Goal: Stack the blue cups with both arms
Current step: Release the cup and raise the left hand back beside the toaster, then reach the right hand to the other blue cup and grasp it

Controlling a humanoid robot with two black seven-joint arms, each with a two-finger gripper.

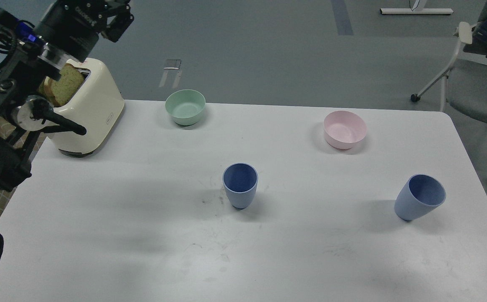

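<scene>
Two blue cups stand upright and apart on the white table (100, 218). One blue cup (240, 185) is near the middle. The other blue cup (419, 198) is near the right edge. My left arm comes in from the left edge and rises above the toaster; my left gripper (118, 20) is at the top left, high above the table and far from both cups. It is dark and its fingers cannot be told apart. My right arm and gripper are out of view.
A cream toaster (94, 111) with bread slices in it stands at the back left, under my left arm. A mint-green bowl (185, 107) sits at the back middle and a pink bowl (345, 129) at the back right. A chair (474, 88) stands beyond the table's right corner.
</scene>
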